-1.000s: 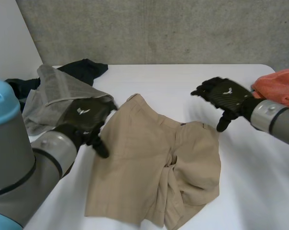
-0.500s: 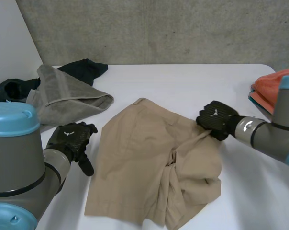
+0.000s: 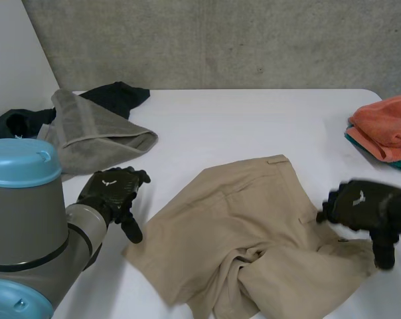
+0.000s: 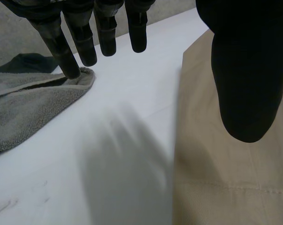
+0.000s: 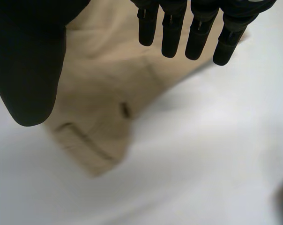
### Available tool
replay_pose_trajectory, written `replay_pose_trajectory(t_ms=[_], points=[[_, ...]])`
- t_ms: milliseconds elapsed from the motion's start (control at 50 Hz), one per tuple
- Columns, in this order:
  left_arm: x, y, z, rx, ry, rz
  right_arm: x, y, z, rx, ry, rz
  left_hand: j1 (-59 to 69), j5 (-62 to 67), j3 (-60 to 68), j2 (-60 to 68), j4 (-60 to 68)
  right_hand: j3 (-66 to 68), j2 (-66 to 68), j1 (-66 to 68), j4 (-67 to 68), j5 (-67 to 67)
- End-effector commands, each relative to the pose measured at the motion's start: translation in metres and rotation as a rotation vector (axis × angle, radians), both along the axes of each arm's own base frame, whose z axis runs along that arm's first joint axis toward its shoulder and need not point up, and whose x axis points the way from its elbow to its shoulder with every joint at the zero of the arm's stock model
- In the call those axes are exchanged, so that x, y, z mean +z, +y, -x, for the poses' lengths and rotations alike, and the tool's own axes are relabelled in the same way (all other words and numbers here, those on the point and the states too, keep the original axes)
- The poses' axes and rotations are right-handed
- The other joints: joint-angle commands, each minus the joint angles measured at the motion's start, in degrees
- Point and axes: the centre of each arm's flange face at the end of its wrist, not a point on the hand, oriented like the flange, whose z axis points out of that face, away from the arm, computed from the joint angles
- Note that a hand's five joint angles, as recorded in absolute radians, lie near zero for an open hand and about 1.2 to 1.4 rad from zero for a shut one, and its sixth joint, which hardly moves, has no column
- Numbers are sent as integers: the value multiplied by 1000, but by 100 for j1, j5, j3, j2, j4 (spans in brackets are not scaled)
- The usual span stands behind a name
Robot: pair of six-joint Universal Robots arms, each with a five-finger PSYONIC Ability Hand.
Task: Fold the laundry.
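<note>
Folding had barely begun, I judged: a grey terry towel (image 3: pixel 87 136) lay heaped at ten o'clock. The left hand (image 3: pixel 111 191) hovered slack-fingered and empty beside the tan woven shorts (image 3: pixel 253 219) — rumpled, unfolded, toward five o'clock. The right hand (image 3: pixel 360 205), fingers straight and holding nothing, hung over their three o'clock edge — an orange cloth (image 3: pixel 386 119) sat folded at two o'clock.

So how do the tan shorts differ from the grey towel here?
The shorts are tan, smooth woven cloth; the towel is grey terry. The shorts lie spread out with one leg bunched, near the table's middle; the towel is folded over, at the far left corner beside a dark garment. Both lie on the white table.
</note>
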Motion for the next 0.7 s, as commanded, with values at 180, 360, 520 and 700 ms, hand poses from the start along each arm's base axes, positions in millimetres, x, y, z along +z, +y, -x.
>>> replay_pose_trajectory(t_ms=[180,360,520,700], points=[[-32,-16,7,6,-51,-84,7,-68,-52,-24,-273,193,932,1004,959,958,973,-19,-170,-65,2,122],[-44,-28,14,6,-58,-99,-52,-102,-101,20,-394,230,1990,2062,2017,2016,2032,31,-120,-15,53,172],[-56,-38,21,1,-72,-106,-96,-117,-116,24,-429,218,4992,5064,5020,5018,5034,2630,2479,2585,2652,2772],[-32,-52,33,-6,-34,-19,-38,-121,-113,-4,-487,382,6396,6469,6424,6422,6438,6216,6065,6170,6237,6357]])
